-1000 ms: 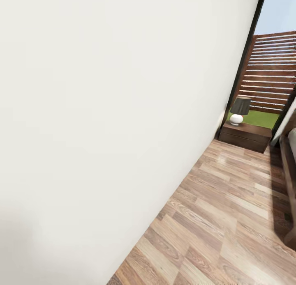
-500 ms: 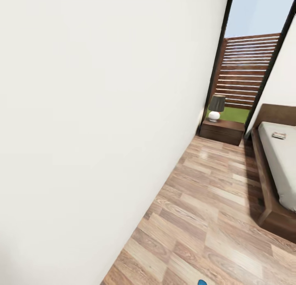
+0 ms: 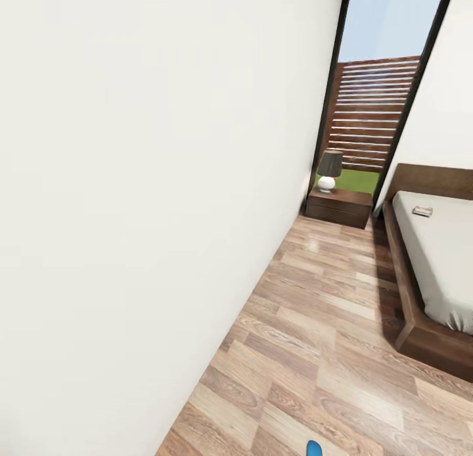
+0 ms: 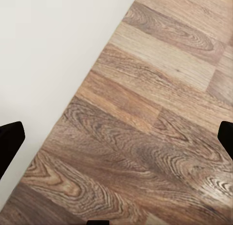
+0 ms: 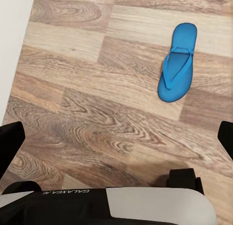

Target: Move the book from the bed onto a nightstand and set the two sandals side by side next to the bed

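I'm holding both grippers spread wide and empty. The left gripper [image 4: 116, 137] is looking down at bare floor [image 4: 145, 113] beside the wall [image 4: 43, 45]. The right gripper [image 5: 116, 137] is hanging over planks with one sandal [image 5: 177, 69] lying flat just ahead, strap up. From the head view I'm seeing that sandal's blue tip [image 3: 315, 449] at the frame's lower edge; I can't say where the second one is. Farther off, the book [image 3: 422, 211] is sitting on the bed [image 3: 427, 341] near the headboard, and the nightstand [image 3: 339, 206] with its lamp [image 3: 328, 170] is waiting by the window. So I'm judging nothing finished: book unmoved, sandals not yet paired.
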